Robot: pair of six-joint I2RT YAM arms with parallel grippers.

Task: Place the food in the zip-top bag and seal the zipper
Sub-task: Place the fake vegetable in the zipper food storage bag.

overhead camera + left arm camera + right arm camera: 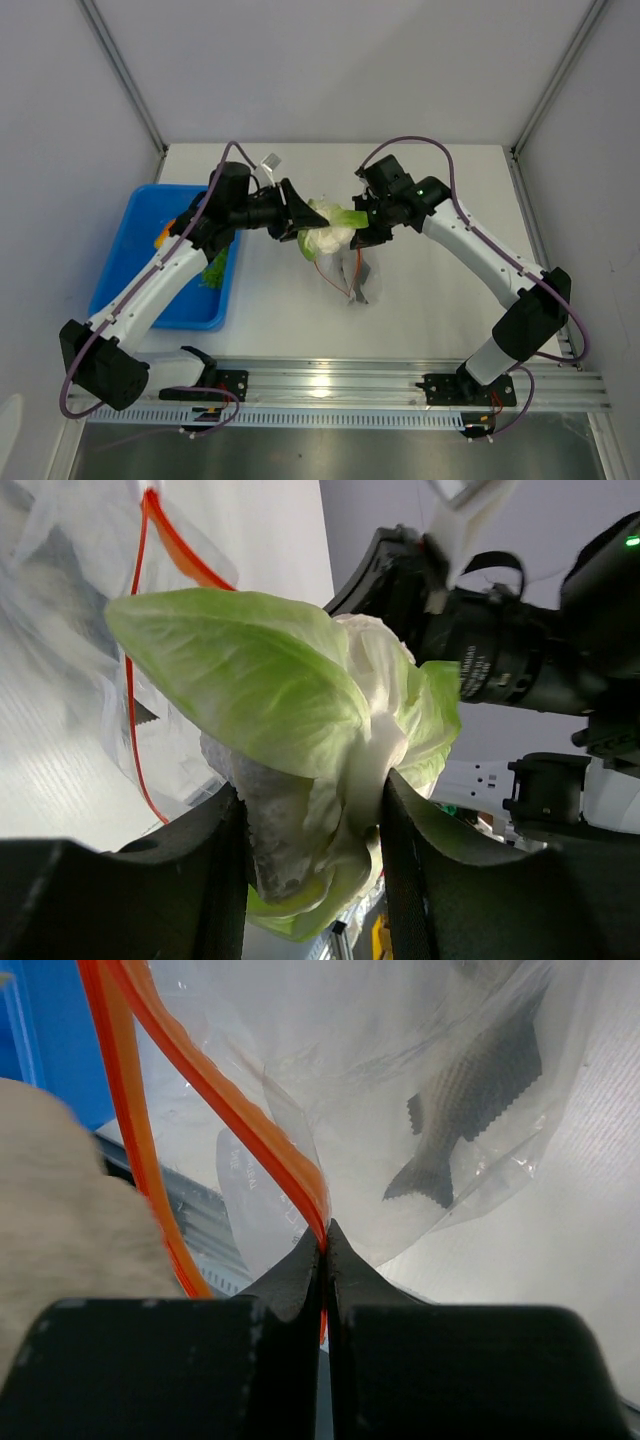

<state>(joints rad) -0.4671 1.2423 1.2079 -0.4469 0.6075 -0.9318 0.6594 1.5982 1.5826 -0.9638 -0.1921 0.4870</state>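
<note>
Left fingers (200, 880) closed narrow on the base of the white-and-green cauliflower piece (300, 710), held in the air above the middle of the desk (420, 300), green leaf pointing toward the right arm. Right fingers (300, 1280) pressed tight together on the zipper (215, 1090), pinching one lip of the zip-top bag (400, 1050) and holding it up. Bag mouth parted, with the second orange-red strip running apart from the gripped one, just beside the cauliflower piece; hard to tell whether any of that piece is past the mouth. Bag hanging below both sets of fingers, lower end on the desk. Inside, through the clear film, a grey fish-shaped piece (470, 1100). In the blue tray (130, 230) at the left, well apart from the bag, an orange piece (160, 238) and green leafy bits (215, 270).
</note>
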